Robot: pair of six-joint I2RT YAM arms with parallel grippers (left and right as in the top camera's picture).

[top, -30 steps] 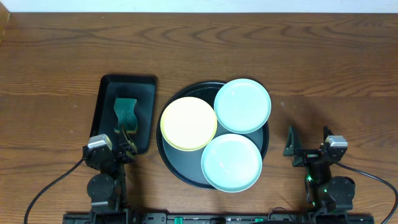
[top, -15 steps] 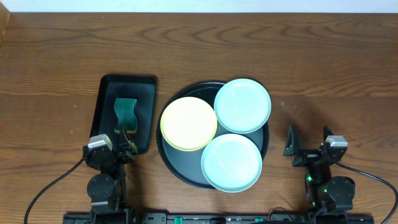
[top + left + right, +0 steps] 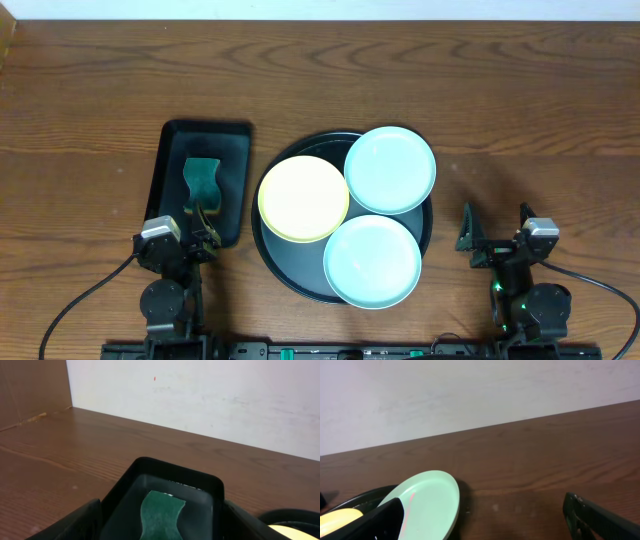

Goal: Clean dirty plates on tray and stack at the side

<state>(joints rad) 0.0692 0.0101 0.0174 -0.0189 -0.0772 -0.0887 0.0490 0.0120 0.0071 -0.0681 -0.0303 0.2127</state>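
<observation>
Nothing's moved in the last second, so no cleaning's begun yet: my left jaws sit part open and right jaws wide open, both empty, all three plates [image 3: 303, 198] still on the tray [image 3: 272, 255].

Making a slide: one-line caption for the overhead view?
Yellow plate and two mint plates crowd a round black tray; green sponge waits in the side tray.

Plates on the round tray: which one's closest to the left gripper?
The pale yellow plate, on the left side of the round tray. The left gripper sits beyond that side; the far mint plate and the near mint plate lie further right.
</observation>
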